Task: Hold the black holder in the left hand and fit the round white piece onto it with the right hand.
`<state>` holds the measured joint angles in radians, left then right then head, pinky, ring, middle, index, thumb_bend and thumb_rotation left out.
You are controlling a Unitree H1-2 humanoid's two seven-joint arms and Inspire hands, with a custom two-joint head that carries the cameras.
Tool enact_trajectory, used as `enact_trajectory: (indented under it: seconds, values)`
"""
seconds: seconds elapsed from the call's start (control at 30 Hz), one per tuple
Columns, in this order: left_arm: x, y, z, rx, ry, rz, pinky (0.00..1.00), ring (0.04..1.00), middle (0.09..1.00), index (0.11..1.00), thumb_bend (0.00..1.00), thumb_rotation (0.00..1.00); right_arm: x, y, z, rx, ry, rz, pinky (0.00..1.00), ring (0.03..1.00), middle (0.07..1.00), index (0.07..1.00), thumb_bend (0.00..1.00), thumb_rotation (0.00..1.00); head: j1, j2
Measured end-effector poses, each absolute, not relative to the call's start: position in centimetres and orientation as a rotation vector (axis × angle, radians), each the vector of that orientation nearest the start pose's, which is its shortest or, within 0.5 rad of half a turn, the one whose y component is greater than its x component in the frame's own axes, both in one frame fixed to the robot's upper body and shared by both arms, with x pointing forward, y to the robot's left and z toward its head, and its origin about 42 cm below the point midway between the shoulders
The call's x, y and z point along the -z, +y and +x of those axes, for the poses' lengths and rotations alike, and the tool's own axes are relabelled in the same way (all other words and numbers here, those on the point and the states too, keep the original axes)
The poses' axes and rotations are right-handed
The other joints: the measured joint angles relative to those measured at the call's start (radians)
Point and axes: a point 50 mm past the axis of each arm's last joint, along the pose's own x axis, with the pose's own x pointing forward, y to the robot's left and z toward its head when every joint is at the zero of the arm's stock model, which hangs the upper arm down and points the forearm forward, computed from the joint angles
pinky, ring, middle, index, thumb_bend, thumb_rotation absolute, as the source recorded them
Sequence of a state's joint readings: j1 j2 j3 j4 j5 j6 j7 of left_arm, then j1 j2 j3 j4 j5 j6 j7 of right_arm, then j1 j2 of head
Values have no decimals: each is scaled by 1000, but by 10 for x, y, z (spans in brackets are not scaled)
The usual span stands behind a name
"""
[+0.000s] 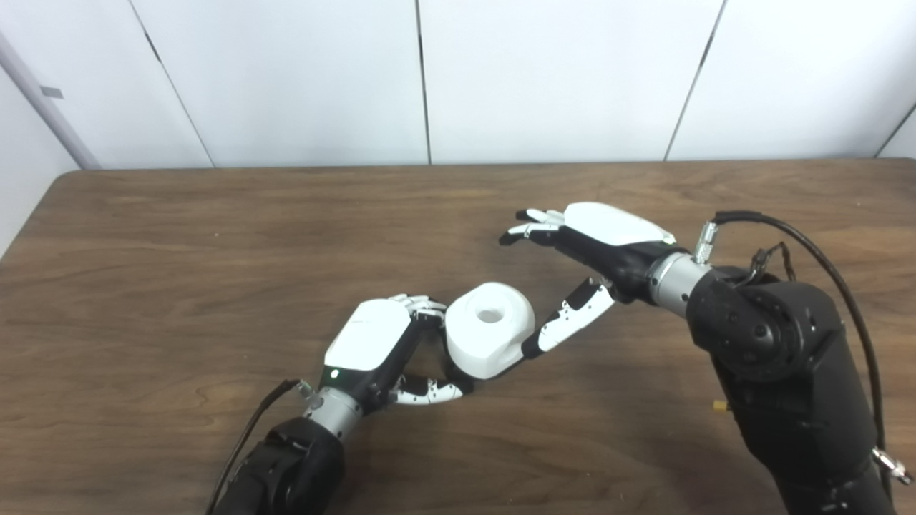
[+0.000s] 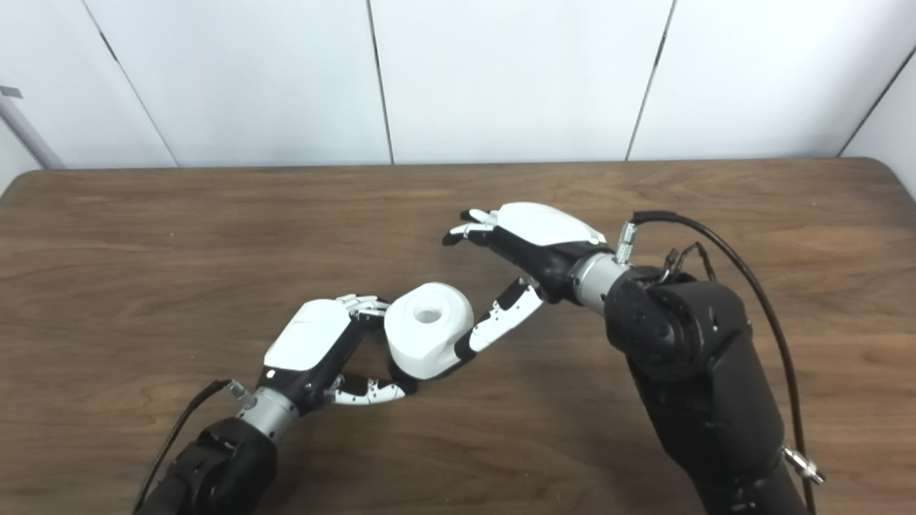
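In the left eye view, the left hand (image 1: 372,343) is reaching in from the near left and curling around the white piece (image 1: 490,329), fingers lying against its far left side and thumb running under its near edge; it is gripping something there, though the black holder itself is hidden behind the piece and I cannot tell how it is sitting. The piece is sitting near the middle of the table (image 1: 179,250), its hole facing up; the right hand (image 1: 594,239) is hanging to the right and farther back, fingers spread and holding nothing, only its thumb tip appearing to touch the piece's right flank.

In the right eye view, the same layout is showing: the left hand (image 2: 315,347) is clamping at the piece (image 2: 429,329) from the left; the right hand (image 2: 533,236) is staying open, palm down, fingers pointing left above bare wood, thumb slanting down toward the piece; whether the thumb is pressing or merely brushing is not clear.

Judging from this, the fitting step seems to be at or near its end, the piece apparently resting on whatever the left hand is holding; the next move is probably calling for the right hand either to press the piece fully home or to draw clear without dislodging it, while the left is keeping a firm grip.
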<state>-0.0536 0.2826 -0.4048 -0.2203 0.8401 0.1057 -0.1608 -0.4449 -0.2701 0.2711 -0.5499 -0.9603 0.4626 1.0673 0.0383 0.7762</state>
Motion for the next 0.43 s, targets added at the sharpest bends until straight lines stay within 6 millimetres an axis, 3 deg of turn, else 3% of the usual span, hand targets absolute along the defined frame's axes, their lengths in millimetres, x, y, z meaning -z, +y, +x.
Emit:
enact_trajectory:
  seconds: [0.03, 0.07, 0.13, 0.43]
  values:
    - [-140, 180, 274, 415, -208, 1104, 876, 825, 770, 495, 524, 69, -296, -171, 322, -614, -59, -1234, 1000, 1000, 998, 878, 1000, 444, 0, 0]
    - [-140, 180, 274, 414, -208, 1104, 873, 825, 772, 559, 715, 100, -296, -171, 322, -613, -58, -1233, 1000, 1000, 997, 877, 1000, 442, 0, 0]
    - [-140, 181, 274, 414, -208, 1104, 876, 825, 778, 629, 876, 125, -296, -170, 322, -613, -58, -1231, 1000, 1000, 996, 877, 1000, 443, 3, 0]
    - [-144, 184, 274, 407, -191, 1101, 863, 828, 780, 651, 913, 131, -292, -171, 321, -612, -47, -1227, 1000, 1000, 998, 885, 1000, 442, 8, -2]
